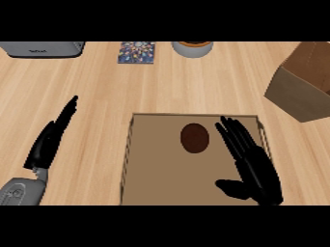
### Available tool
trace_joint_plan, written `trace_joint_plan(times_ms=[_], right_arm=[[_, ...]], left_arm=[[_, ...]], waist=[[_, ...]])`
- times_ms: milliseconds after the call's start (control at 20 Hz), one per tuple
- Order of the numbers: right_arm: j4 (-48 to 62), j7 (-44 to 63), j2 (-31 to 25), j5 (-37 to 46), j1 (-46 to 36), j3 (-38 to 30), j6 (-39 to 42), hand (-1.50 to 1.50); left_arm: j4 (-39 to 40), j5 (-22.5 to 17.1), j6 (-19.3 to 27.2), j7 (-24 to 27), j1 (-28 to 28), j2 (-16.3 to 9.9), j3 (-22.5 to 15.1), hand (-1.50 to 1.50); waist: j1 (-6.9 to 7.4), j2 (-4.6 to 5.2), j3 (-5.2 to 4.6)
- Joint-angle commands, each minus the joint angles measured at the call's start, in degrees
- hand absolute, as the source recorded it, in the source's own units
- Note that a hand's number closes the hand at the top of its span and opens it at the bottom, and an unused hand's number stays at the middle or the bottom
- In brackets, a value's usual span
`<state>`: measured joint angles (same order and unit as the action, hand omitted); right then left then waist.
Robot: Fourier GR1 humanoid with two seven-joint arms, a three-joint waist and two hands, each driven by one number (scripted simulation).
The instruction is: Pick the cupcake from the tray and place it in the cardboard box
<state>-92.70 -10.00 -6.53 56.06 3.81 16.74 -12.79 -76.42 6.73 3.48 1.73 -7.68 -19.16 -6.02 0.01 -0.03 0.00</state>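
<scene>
Straight fingers (232,131) of the right hand (257,169), open over the tray (154,183), thumb out leftward, just right of the cupcake (194,138) lying on the tray. Left hand (50,140) open too, resting over bare counter (96,91). Box (307,91) at far right.

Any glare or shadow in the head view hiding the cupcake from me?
Head view: lighting is even, with no glare on the tray; the cupcake reads as a dark brown oval, unobstructed; the right hand beside it is black with little surface detail; the cardboard box is cut off at the right edge.
</scene>
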Motion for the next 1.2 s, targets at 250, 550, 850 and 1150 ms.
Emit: trace_joint_plan(times_ms=[250, 550, 850, 1150], right_arm=[[6.11, -0.03, 2.21, 2.55, -3.49, -0.98, -0.06, -1.50], [9.96, 2.75, 4.99, 4.71, -7.34, -2.01, -1.01, -1.50], [13.46, 1.59, 6.44, 5.89, -7.00, 1.48, -1.92, -1.50], [18.70, 2.75, 6.44, 2.74, -13.13, 0.48, -3.15, -1.50]], left_arm=[[2.39, 4.84, -1.67, -0.11, -2.87, 4.36, 2.57, 0.00], [-2.58, 4.13, -3.91, -2.12, -1.33, 3.29, 5.09, 0.00], [-0.03, 6.74, -2.65, 0.93, 0.40, 4.94, 4.46, 0.00], [-1.23, 5.60, -5.08, -0.69, -0.05, 4.64, 5.32, 0.00]], waist=[[-0.09, 0.02, 0.00], [0.05, 0.01, 0.01], [0.02, 0.02, 0.00], [0.15, 0.03, 0.01]])
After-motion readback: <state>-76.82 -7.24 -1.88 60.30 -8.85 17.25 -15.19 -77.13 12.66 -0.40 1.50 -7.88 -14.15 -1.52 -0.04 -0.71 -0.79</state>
